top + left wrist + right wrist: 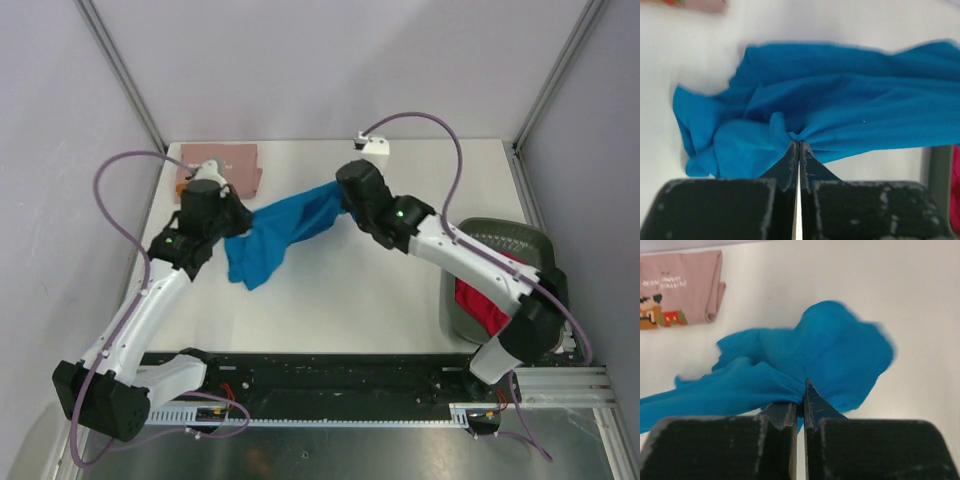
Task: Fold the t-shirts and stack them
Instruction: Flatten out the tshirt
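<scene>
- White surface (380, 290), pale lilac walls (330, 60) on three sides; both arms reach out from the near edge.
- Left tool (799, 145): jaws pressed together, with a pinch of the blue t-shirt (280, 235) bunched at the tips.
- Right tool (804, 390): jaws closed to a sliver, clamped on another edge of the same shirt.
- Blue t-shirt: slung rumpled between the two tools, mid-surface. Its left part droops lowest; cannot tell whether it touches the surface.
- Left arm: leans forward from its base, wrist turned inward to the right.
- Right arm: stretched diagonally from the right edge to centre, forearm passing over the basket (520, 240).
- Pink t-shirt (680, 285): folded flat at the far left corner. Its print is cut off at the frame edge in the right wrist view, and its near edge is hidden behind the left wrist from above.
- Red t-shirt (480, 300): inside the dark grey basket, mostly hidden under the right arm.
- Left wrist view: cloth edges blurred.
</scene>
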`<state>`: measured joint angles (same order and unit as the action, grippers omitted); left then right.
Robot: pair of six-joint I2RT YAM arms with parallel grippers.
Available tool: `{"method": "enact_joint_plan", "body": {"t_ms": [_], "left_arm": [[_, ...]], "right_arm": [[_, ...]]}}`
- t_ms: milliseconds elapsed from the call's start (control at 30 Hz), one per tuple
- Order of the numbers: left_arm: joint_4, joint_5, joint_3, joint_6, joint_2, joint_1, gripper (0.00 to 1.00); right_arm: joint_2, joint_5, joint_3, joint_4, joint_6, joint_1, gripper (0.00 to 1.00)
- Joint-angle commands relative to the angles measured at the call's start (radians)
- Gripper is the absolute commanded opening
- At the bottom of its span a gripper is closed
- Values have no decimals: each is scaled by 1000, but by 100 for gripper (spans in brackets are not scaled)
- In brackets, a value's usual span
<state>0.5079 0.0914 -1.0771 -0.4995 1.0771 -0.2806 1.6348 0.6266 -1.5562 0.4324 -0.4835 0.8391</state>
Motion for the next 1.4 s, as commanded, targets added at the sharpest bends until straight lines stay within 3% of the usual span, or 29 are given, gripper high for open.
{"method": "enact_joint_plan", "body": {"t_ms": [0,233,333,433,733,1033,1367], "left_arm": [[-32,-146,146,-127,-21,-63,1],[-141,-191,430,-288,-105,-126,50],[-150,-155,449,-300,-114,-122,57],[-155,-117,420,-300,-75,-115,57],[-214,-60,205,-231,224,-94,44],[-184,147,-2,-115,453,-239,37],[-154,279,-81,-76,637,-329,38]], "right_arm": [[-78,93,185,122,-3,7,0],[-178,-48,570,73,-137,-16,0],[-199,-102,642,47,-158,-34,0],[-206,-134,662,32,-162,-41,0],[-155,-187,689,5,-163,-92,0],[-171,-232,719,-28,-162,-130,0],[-187,-261,736,-40,-157,-148,0]]}}
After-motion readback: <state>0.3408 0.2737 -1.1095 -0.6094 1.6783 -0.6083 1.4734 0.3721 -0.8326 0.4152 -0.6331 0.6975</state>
